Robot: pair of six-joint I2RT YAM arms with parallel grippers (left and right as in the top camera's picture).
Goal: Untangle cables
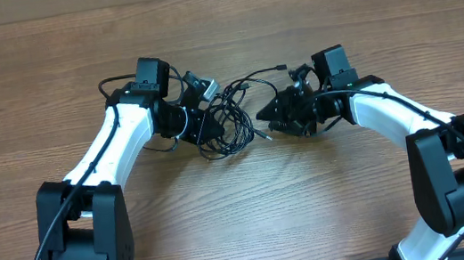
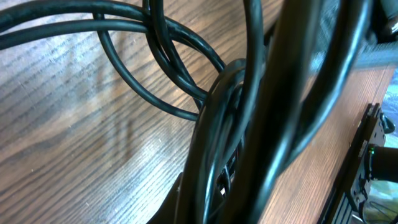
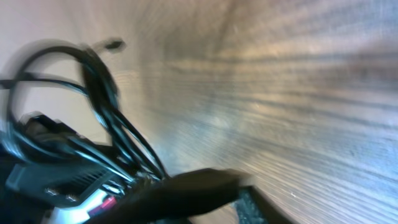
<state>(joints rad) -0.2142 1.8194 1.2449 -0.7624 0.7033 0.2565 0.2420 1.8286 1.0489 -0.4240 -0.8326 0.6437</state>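
The cables sit bunched at mid-desk, clamped in the closed left gripper; hold them fixed while you draw one loop outward slowly with the right gripper, whose opening you cannot tell.

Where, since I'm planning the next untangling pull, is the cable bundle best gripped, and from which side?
Take the free strand arcing out of the cable bundle's upper right, near its plug end, from the right. It lies apart from the knot, and the left gripper seems clamped on the bundle's left side, so pulling rightward may free it.
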